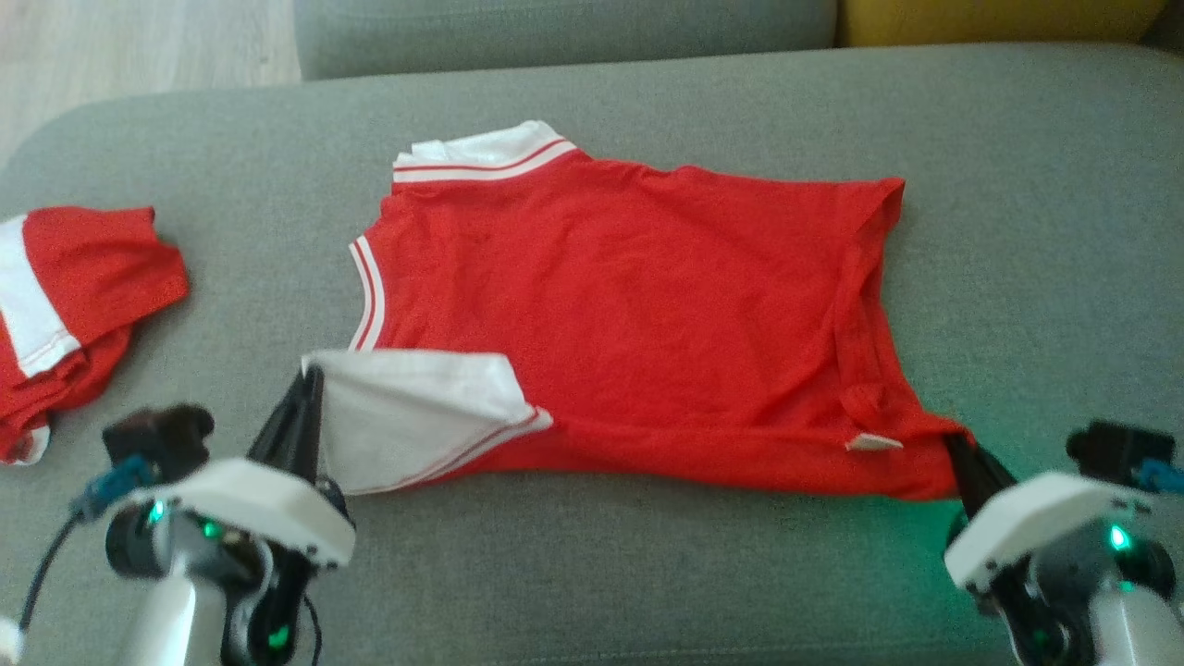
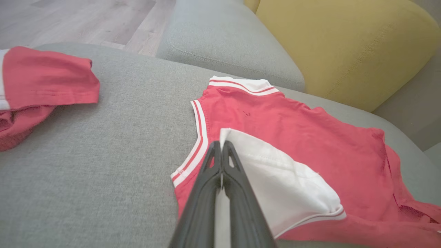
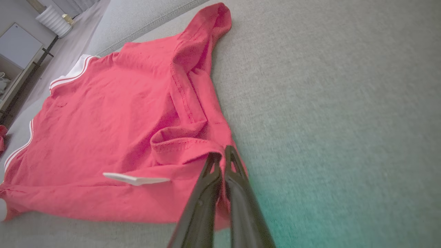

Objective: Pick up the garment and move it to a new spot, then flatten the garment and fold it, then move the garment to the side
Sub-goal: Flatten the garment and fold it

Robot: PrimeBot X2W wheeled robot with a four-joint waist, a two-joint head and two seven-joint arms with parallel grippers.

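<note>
Both pincers clamped on the near edge, looks like they are about to let go

The red garment (image 1: pixel 629 314) lies spread across the middle of the grey sofa seat (image 1: pixel 647 573), collar end toward the robot's left. The left pincer (image 1: pixel 313 379) is pinched tight on the corner of the white flap (image 1: pixel 416 416). The right pincer (image 1: pixel 957 453) is clenched on the red hem corner, just past the little white tag (image 1: pixel 872 443). My guess is it holds the two near corners so the edge stays taut and can be laid down in one go without bunching. Count: two pincers, both gripping cloth. There are two garments, this one plus a second red garment (image 1: pixel 74 305) crumpled well off to the left. One yellow cushion (image 2: pixel 344 44) sits at the back.
</note>
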